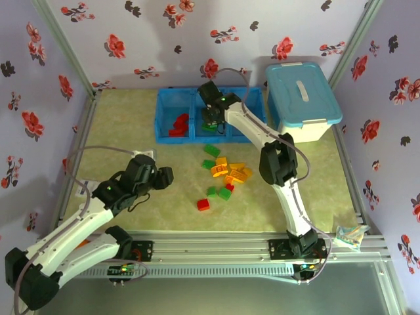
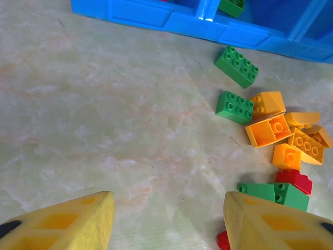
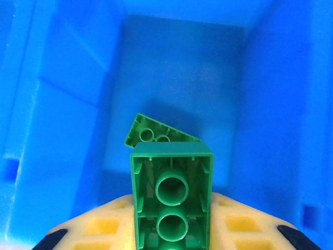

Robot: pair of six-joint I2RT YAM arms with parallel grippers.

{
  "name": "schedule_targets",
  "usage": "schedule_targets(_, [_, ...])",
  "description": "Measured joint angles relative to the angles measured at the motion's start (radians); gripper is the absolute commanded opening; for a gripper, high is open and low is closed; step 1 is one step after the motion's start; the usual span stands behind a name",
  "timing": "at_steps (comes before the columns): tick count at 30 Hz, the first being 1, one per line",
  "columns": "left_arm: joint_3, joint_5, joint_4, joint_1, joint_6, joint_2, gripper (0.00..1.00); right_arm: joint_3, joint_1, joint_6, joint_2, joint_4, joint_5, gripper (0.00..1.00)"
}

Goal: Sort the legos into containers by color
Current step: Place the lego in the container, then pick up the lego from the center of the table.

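The right arm stretches across the worktop [image 1: 125, 125] to the long blue tray [image 1: 172, 97] at the far side, and the right tool [image 1: 211, 119] hangs over the middle compartment [image 3: 177, 67]. In the right wrist view its yellow fingers [image 3: 104, 229] are clamped on a green brick [image 3: 171, 192], whose hollow underside faces the camera above the compartment floor. A second green brick [image 3: 151, 134] lies tilted on that floor just behind it. The tray's left compartment holds a few red bricks [image 1: 178, 125].

The left tool [image 1: 164, 176] hovers over the near-left part of the worktop, well apart from the tray. Its jaws are spread wide with nothing between them.

Ahead of it the loose pile [image 1: 226, 172] sits in the middle of the worktop. Two green blocks [image 2: 237, 66] lie nearest the tray, and the orange bricks [image 2: 281, 136] are clustered just beside them. A red piece [image 2: 294, 179] touches another green pair [image 2: 276, 194]. A lone red brick [image 1: 204, 205] lies at the pile's near edge.

A white bin [image 1: 302, 98] with a light-blue lid stands just beside the tray's right end.
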State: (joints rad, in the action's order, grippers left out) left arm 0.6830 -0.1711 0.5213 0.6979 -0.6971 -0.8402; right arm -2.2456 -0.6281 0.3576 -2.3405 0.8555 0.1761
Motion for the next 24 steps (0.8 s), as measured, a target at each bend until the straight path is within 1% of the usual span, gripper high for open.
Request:
schedule_targets(2, [0.000,0.002,-0.005,0.012,0.000,-0.006,0.58,-0.051,0.000,-0.002,-0.036,0.018,0.000,0.46])
schedule_targets(3, [0.000,0.003,-0.007,0.018,0.000,-0.010,0.58,-0.071,0.000,-0.008,-0.050,0.026,0.001,0.57])
schedule_targets(4, [0.000,0.006,-0.010,0.024,0.000,-0.013,0.58,-0.084,0.000,-0.009,-0.056,0.035,0.002,0.62])
schedule_targets(5, [0.000,0.006,-0.012,0.029,0.000,-0.016,0.58,-0.092,0.000,-0.014,-0.056,0.041,0.001,0.64])
schedule_targets(9, [0.000,0.007,-0.025,0.052,0.001,-0.032,0.58,-0.106,0.000,-0.010,-0.050,0.053,0.000,0.66])
schedule_targets(11, [0.000,0.007,-0.033,0.060,0.003,-0.048,0.59,-0.070,0.000,-0.010,-0.027,0.042,0.000,0.66])
schedule_targets(15, [0.012,0.010,-0.040,0.081,0.019,-0.110,0.62,0.115,0.000,-0.009,0.097,0.002,-0.005,0.66])
schedule_targets(19, [0.058,0.023,-0.051,0.098,0.039,-0.206,0.65,0.321,0.000,-0.006,0.274,-0.065,-0.010,0.66])
schedule_targets(24, [0.134,0.041,-0.084,0.108,0.058,-0.341,0.67,0.531,0.000,0.013,0.486,-0.164,-0.016,0.70])
